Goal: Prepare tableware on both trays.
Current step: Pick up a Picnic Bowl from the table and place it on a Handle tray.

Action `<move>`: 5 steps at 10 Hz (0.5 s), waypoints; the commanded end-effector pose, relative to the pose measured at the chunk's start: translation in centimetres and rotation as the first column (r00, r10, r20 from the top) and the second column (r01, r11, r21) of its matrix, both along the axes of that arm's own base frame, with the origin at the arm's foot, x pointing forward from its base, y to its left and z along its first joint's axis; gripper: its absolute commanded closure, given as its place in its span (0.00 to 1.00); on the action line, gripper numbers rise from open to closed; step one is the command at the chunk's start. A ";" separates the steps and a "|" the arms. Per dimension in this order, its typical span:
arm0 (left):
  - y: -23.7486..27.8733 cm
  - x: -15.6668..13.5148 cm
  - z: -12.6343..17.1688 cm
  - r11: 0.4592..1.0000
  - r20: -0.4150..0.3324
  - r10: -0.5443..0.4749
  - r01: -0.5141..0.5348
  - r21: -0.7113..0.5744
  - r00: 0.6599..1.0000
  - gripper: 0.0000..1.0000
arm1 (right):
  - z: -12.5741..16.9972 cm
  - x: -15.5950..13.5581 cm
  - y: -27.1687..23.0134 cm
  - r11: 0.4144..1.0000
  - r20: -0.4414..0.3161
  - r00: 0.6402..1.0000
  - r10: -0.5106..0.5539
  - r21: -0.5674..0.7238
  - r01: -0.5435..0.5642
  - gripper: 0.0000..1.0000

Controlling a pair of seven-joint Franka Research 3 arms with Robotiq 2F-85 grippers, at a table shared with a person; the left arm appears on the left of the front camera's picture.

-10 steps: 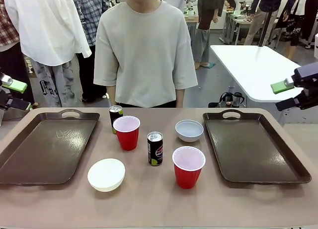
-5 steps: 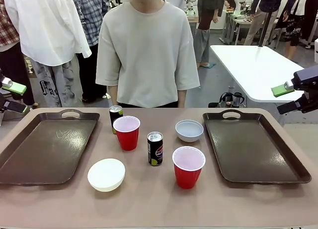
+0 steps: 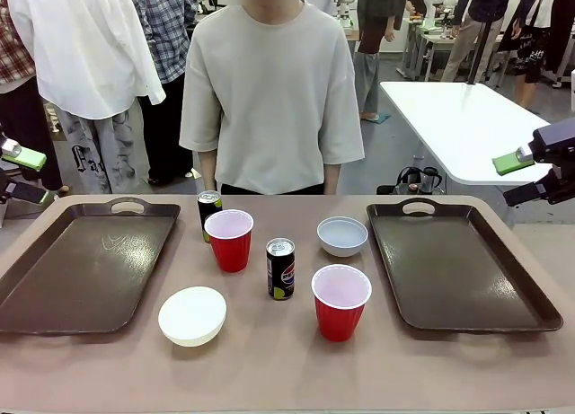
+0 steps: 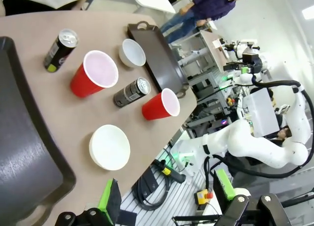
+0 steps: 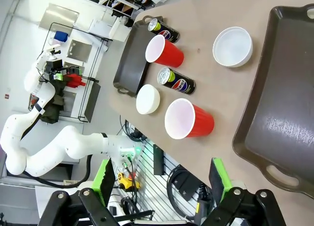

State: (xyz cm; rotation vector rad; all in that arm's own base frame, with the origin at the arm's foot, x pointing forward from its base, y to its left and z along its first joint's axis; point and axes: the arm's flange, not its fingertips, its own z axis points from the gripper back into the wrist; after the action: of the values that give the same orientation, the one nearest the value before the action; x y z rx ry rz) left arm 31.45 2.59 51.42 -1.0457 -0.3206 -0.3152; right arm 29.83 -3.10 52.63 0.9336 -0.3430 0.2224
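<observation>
**Front view.** The table (image 3: pixel 278 374) carries two trays, the left tray (image 3: pixel 85 270) and the right tray (image 3: pixel 463 266). Both are bare, with a handle slot at the far end.
- The tableware stands upright on the table between the trays, none of it on a tray.
- The far can (image 3: pixel 208 207) is just behind the left cup (image 3: pixel 230 241).
- The near can (image 3: pixel 280 268) stands in the middle.
- The right cup (image 3: pixel 340 303) is beside the near can, nearer the camera.
- The cream bowl (image 3: pixel 192 316) is near the left tray's near corner.
- The grey-white bowl (image 3: pixel 342 236) is beside the right tray's far end.
- A person (image 3: pixel 269 100) stands at the far edge.
- The left gripper (image 3: pixel 24 173) hangs at the picture's left edge, off the tray. Its jaws are wide apart and hold nothing.
- The right gripper (image 3: pixel 519 178) is raised at the right edge, with its jaws also wide and empty.

**Left wrist view.** The green pads are spread at the bottom edge with nothing between them. The cups, cans and bowls lie ahead on the table, well apart from the pads. The left tray's rim runs along the picture's left.

**Right wrist view.** The jaws are spread wide and are empty. The right tray lies at the picture's right, and the tableware stands beyond it, untouched.
</observation>
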 end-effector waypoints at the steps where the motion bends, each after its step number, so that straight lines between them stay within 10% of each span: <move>1: -0.1 0.1 0.0 1.000 0.025 -0.007 0.008 -0.018 1.000 0.00 | 0.0 0.1 0.1 0.999 0.021 1.000 0.015 0.028 -0.015 0.00; 5: -0.1 0.1 0.0 1.000 0.025 -0.007 0.008 -0.018 1.000 0.00 | 0.0 0.1 0.1 0.999 0.021 1.000 0.015 0.028 -0.015 0.00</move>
State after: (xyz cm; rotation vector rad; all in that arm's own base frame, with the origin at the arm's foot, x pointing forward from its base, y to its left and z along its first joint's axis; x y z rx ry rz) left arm 31.45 2.52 51.42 -1.0442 -0.3200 -0.3164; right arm 29.82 -3.03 52.64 0.9327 -0.3418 0.2246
